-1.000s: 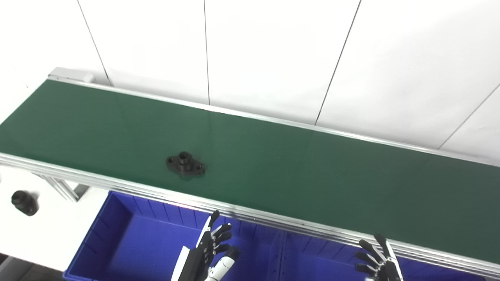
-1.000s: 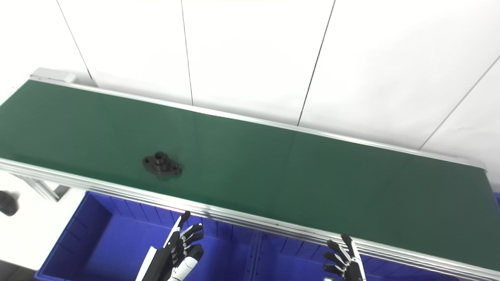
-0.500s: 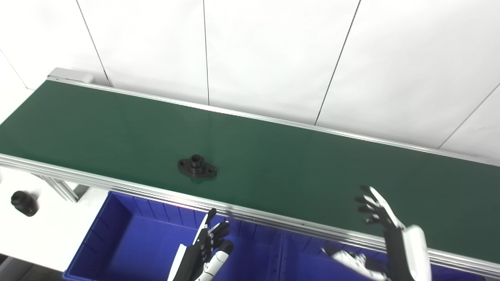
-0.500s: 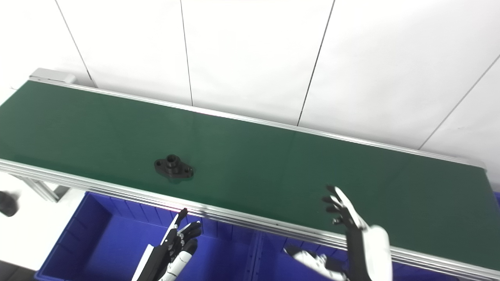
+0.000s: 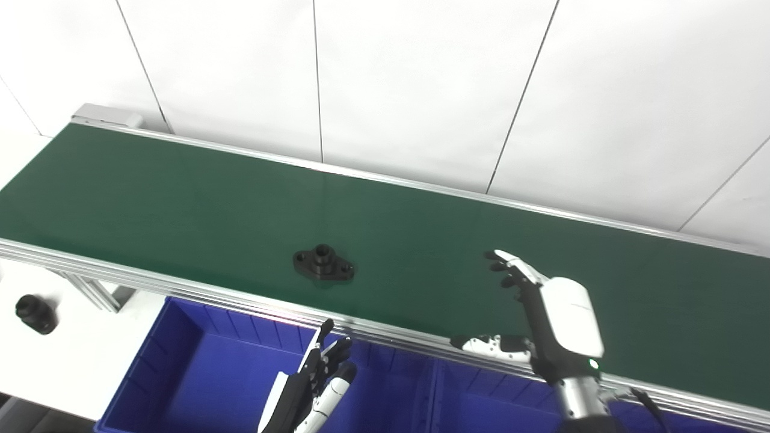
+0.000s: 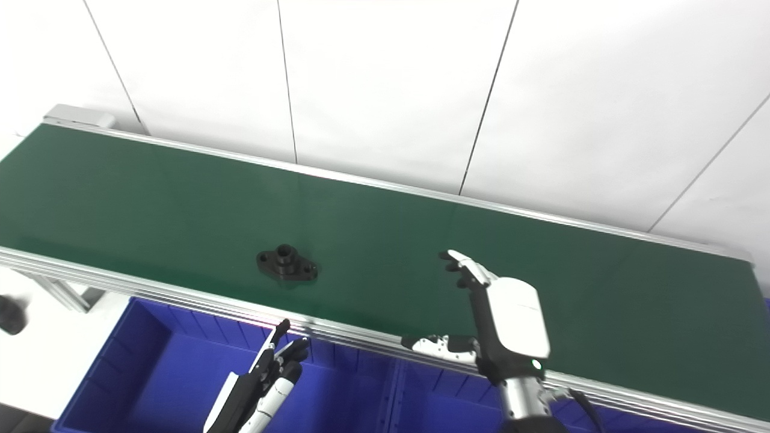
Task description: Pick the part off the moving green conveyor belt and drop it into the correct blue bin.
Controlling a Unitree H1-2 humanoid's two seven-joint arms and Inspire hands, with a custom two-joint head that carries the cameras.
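A black flanged part [image 5: 323,265] with a raised hub lies on the green conveyor belt [image 5: 180,204], near the belt's front edge and left of the middle. My right hand [image 5: 541,307] is open above the belt, well to the right of the part, fingers spread and thumb pointing left. My left hand [image 5: 313,385] is open and empty, low over the left blue bin [image 5: 180,367], in front of the belt and just below the part.
A second blue bin [image 5: 481,409] sits to the right of the first, under the belt's front rail [image 5: 180,288]. A small black cylindrical part [image 5: 33,313] lies on the white surface at the far left. A white panelled wall stands behind the belt.
The part has travelled rightward along the belt. My right hand has risen from the bottom edge and moved up and left over the belt. My left hand has barely moved.
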